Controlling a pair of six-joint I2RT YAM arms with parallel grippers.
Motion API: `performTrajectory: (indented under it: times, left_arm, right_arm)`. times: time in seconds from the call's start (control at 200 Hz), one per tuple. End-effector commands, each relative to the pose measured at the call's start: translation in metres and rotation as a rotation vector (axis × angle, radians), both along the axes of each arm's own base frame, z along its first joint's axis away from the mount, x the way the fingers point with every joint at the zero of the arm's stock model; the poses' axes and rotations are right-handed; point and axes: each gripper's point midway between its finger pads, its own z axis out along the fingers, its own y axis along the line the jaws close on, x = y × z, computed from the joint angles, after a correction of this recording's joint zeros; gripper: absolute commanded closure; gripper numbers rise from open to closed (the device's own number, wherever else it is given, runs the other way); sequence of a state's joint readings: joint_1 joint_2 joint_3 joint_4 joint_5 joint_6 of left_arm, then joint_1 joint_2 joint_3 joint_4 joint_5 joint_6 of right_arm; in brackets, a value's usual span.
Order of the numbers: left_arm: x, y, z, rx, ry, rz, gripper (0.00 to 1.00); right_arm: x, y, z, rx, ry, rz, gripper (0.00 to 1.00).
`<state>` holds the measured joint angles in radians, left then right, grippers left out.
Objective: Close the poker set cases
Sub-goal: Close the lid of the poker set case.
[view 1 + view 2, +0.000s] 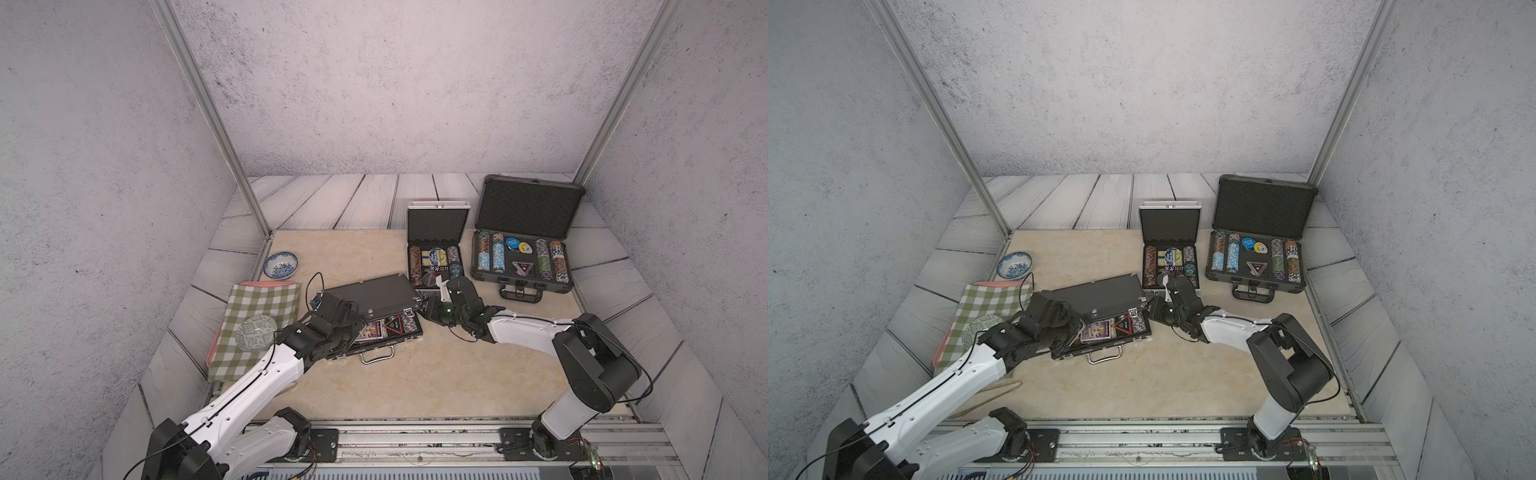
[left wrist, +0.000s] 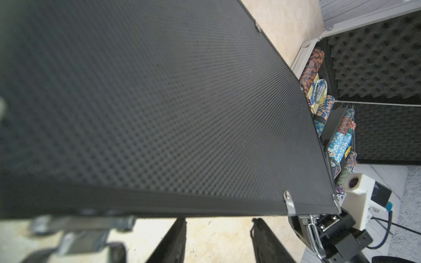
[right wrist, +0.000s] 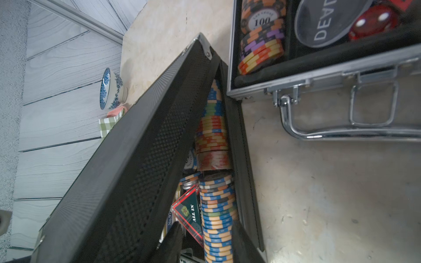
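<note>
Beige table (image 1: 415, 382) and grey walls (image 1: 395, 83) make up the room. Left fingers (image 2: 175, 241) stand half apart. Only bare table shows between them, so the left gripper (image 2: 218, 222) holds nothing. It sits at the front edge of the black case (image 1: 374, 307), close to its lid (image 2: 159, 102).

Right fingers (image 3: 173, 243) stand a bit apart too, at that case's right end. Poker chips (image 3: 216, 216) show between them, and I cannot tell if the right gripper (image 3: 205, 230) pinches anything.

The lid leans low over the chips but is not shut. The silver case (image 1: 436, 249), just behind the black case, is wide open. So is the dark-grey case (image 1: 523, 249), farther to its right. I think the first closing is part way done and two more wait.

I count three cases and two grippers. To the black case's left I count one blue bowl (image 1: 281, 264), one checked cloth (image 1: 257, 316) and one round plate (image 1: 256, 332).
</note>
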<state>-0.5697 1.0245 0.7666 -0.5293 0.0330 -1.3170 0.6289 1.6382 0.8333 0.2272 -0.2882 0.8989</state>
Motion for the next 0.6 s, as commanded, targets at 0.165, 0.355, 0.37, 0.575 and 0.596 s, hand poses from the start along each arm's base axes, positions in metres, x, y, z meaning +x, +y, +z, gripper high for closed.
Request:
performTrajectory:
  times: [0.165, 0.355, 0.37, 0.575, 0.596]
  left_arm:
    - [-0.016, -0.016, 0.029, -0.070, -0.013, -0.112, 0.52]
    - [-0.002, -0.026, 0.061, -0.076, -0.104, -0.157, 0.53]
    - [-0.001, -0.026, 0.062, -0.071, -0.110, -0.160, 0.53]
    - [0.026, -0.022, 0.067, 0.042, -0.195, -0.156, 0.53]
    - [0.028, -0.021, 0.068, 0.056, -0.207, -0.151, 0.53]
  right_arm:
    - [-0.007, 0.001, -0.008, 0.014, 0.023, 0.014, 0.62]
    - [-0.010, -0.001, -0.017, 0.003, 0.039, 0.014, 0.62]
    - [-0.010, -0.001, -0.017, 0.003, 0.039, 0.015, 0.62]
    - [-0.016, -0.006, -0.027, -0.022, 0.056, 0.019, 0.62]
    - [-0.016, -0.006, -0.028, -0.024, 0.056, 0.018, 0.62]
